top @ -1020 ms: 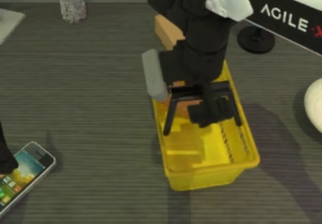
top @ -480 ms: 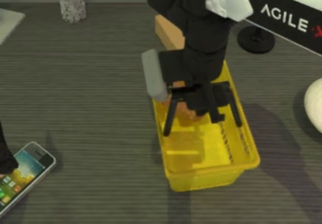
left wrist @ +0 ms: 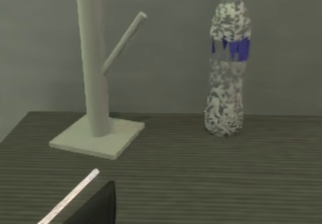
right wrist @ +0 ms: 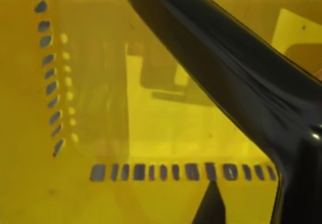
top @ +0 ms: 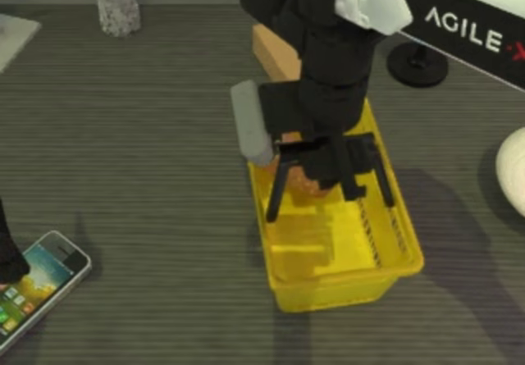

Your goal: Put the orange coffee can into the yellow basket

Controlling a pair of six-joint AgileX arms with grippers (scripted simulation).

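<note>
Right gripper point(top: 321, 175): centre frame, inside yellow basket point(top: 394, 268), finger spread impossible to tell. Orange coffee can point(top: 300, 181): beside it, within basket. Left gripper: partly visible at far left edge.

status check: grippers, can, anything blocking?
Right gripper low over the yellow basket, black handle alongside. Orange coffee can glimpsed beneath it; grip unclear. Left arm parked at the table's left edge.
</note>
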